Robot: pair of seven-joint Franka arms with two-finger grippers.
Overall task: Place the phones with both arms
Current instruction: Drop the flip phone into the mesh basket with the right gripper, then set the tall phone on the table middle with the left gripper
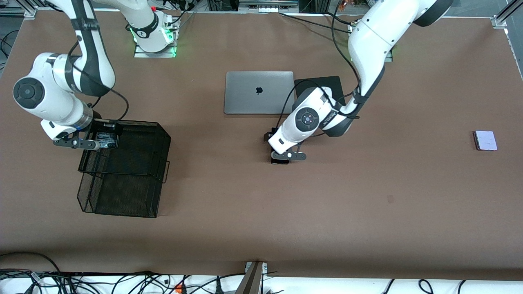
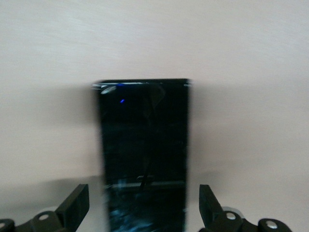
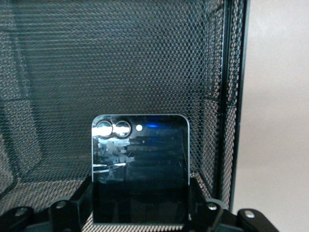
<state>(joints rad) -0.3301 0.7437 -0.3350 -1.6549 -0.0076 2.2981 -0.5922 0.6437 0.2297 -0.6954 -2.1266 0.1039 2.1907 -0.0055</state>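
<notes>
My right gripper (image 1: pixel 102 142) is shut on the small squarish black phone (image 1: pixel 108 140) and holds it over the upper tier of the black mesh basket (image 1: pixel 122 171). In the right wrist view the phone (image 3: pixel 140 164) sits between the fingers (image 3: pixel 79 205), with mesh (image 3: pixel 120 63) around it. My left gripper (image 1: pixel 282 157) is open, low over the long slim black slab (image 1: pixel 280 161) lying on the table. In the left wrist view its fingers (image 2: pixel 75 208) stand on either side of the slab (image 2: pixel 143 145), apart from it. The pale lavender phone (image 1: pixel 485 140) lies toward the left arm's end of the table.
A closed silver laptop (image 1: pixel 259 92) lies farther from the front camera than the slab, with a black pad (image 1: pixel 322 83) beside it, partly under the left arm. The basket has two tiers and stands toward the right arm's end.
</notes>
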